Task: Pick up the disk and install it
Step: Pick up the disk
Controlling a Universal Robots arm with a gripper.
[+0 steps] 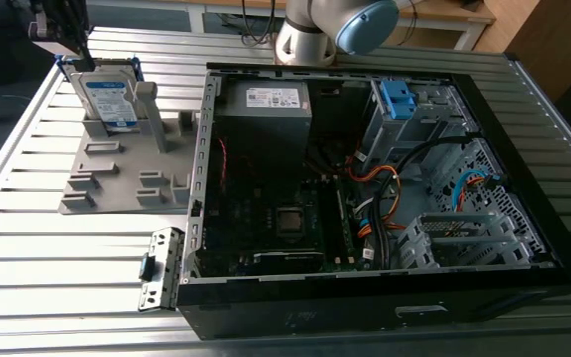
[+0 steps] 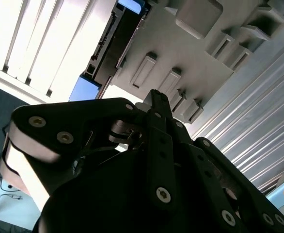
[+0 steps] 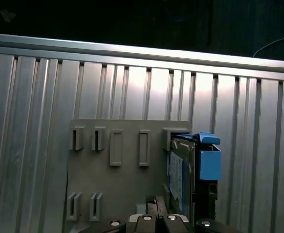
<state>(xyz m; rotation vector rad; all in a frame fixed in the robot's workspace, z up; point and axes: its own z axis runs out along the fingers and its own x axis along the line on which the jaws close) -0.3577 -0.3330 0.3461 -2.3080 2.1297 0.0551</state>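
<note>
gripper (image 2: pixel 155 97) close beside disk (image 1: pixel 107 97), shut and empty | disk upright in grey fixture plate (image 1: pixel 107 175), exterior view's left of computer case (image 1: pixel 315 316) | risk: off-centre descent clips blue rail (image 3: pixel 210 160), jams disk in slot

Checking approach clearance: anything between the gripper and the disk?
Nothing visible. In the exterior view the gripper hangs just off the label side of the disk, which stands upright in the grey holder. The holder's grey post stands beside the disk, not over it.
</note>
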